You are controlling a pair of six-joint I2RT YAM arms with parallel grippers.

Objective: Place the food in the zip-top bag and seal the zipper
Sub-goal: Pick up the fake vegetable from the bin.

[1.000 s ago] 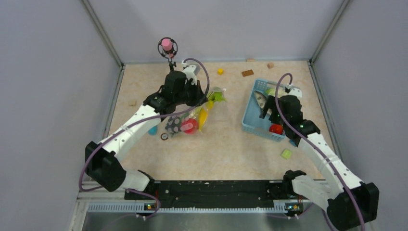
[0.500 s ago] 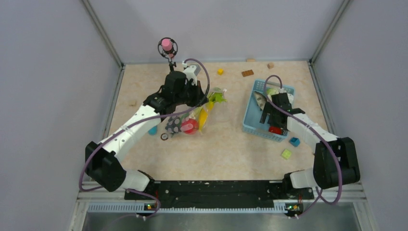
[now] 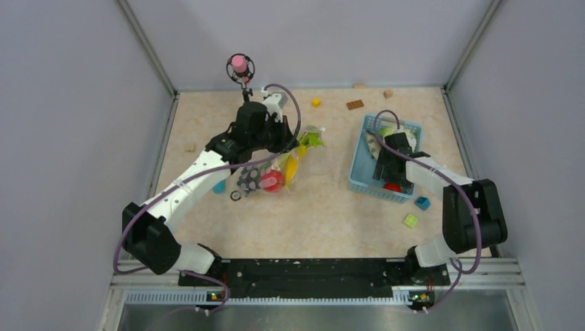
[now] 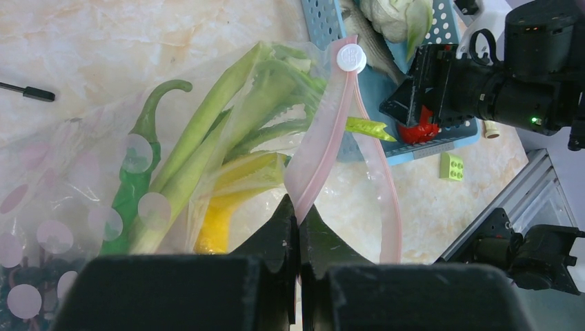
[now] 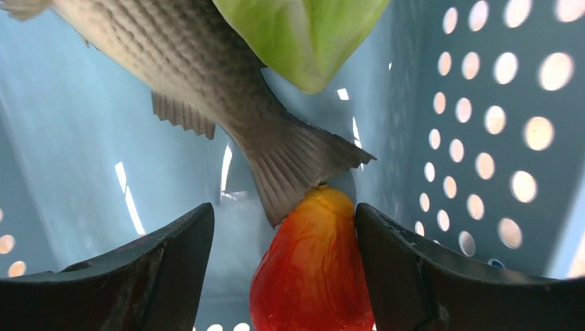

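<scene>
1. Lately, nearest the front edge, the right arm has swung its elbow forward, in over the table's right front corner; a second ago it jutted out past the table's front edge.
2. Further in, the right claw has sunk down into the blue basket; its jaws stand wide, one on each side of the red fruit, which lies on the basket floor against the tail of a fish; nothing is gripped yet.
3. Across the table, the left claw has not moved; it is pinched tight on the pink zipper strip, holding the bag open; green stalks, a banana and a green pod lie inside.
4. Judging by this, picking the red fruit is the step in hand; a white-green vegetable also waits in the basket, so sealing looks some way off.
</scene>
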